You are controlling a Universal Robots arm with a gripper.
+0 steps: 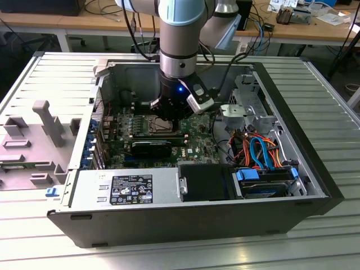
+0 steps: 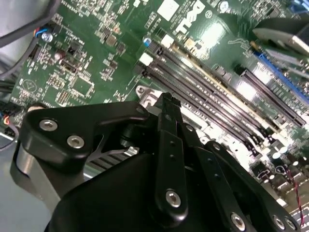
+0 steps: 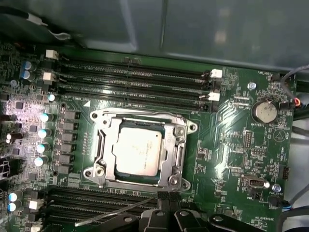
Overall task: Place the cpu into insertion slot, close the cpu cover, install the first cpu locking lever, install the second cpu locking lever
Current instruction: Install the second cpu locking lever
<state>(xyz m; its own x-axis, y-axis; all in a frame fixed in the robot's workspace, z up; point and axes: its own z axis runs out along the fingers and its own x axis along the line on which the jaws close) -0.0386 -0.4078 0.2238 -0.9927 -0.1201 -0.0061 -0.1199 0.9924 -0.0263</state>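
Black metal jaws of the gripper point(image 3: 166, 199) stand just above the green motherboard point(image 3: 231, 145), near one edge of the insertion slot point(image 3: 140, 150). In both wrist views the two fingers point(image 2: 169, 116) lie close against each other, with no gap that I can see, and nothing is held between them. In the first wrist view a thin silver lever point(image 3: 116, 211) sticks out slanted from beside the fingertips, over the long black memory slots point(image 3: 96, 200); I cannot tell if the tips touch it.

Inside the insertion slot lies the cpu point(image 3: 137, 151), flat, with its dull grey metal top facing up. The cpu cover point(image 3: 176, 145), a silver frame with a square window, lies down around the chip, so the chip shows through the window. Silver screws sit at the corners of the socket frame. On the far side of the socket run more long black memory slots point(image 3: 140, 84), and a round coin battery point(image 3: 264, 112) sits well apart on the board.

In the exterior view the arm point(image 1: 179, 50) comes down from above into an open computer case point(image 1: 292, 169), which lies on its side on a ribbed metal surface point(image 1: 326, 90). The gripper point(image 1: 169, 125) hangs over the socket point(image 1: 152, 125) in the middle of the board. A grey power supply box point(image 1: 126, 188) fills the near part of the case, and a drive with blue and orange cables point(image 1: 261, 152) sits toward the exterior view's right. A grey plastic fixture point(image 1: 39, 135) rests on the surface at the exterior view's left.
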